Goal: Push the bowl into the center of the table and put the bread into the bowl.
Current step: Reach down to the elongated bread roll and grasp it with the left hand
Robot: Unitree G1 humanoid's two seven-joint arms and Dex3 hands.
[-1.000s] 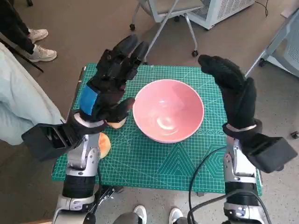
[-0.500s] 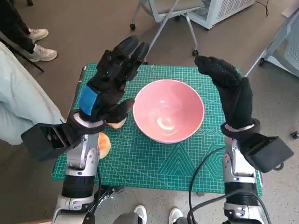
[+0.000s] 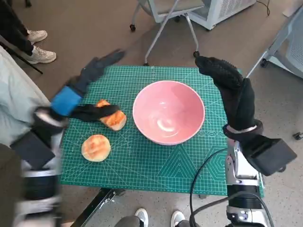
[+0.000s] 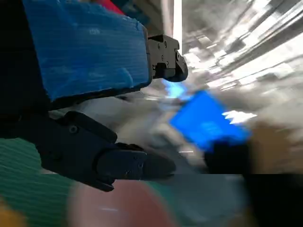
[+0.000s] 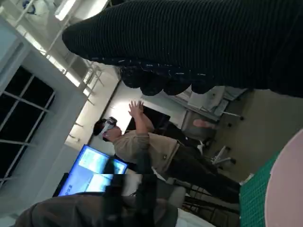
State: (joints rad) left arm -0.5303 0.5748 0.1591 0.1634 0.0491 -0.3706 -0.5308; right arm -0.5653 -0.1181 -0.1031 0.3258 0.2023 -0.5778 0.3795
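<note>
Green cutting mat (image 3: 156, 165) covers my small table, and the pink bowl (image 3: 169, 112) sits near its centre, empty. Two golden bread rolls (image 3: 96, 147) lie beside it, unloaded. My left hand (image 3: 83, 92) hovers spread over one; my right hand (image 3: 230, 90) waits empty, fingers together.

head view looks steeply down; wrist views sit close behind each hand.

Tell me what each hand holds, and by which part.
Neither holds anything. The left hand is spread above the table near a bread; the right hand is raised beside the bowl.
</note>
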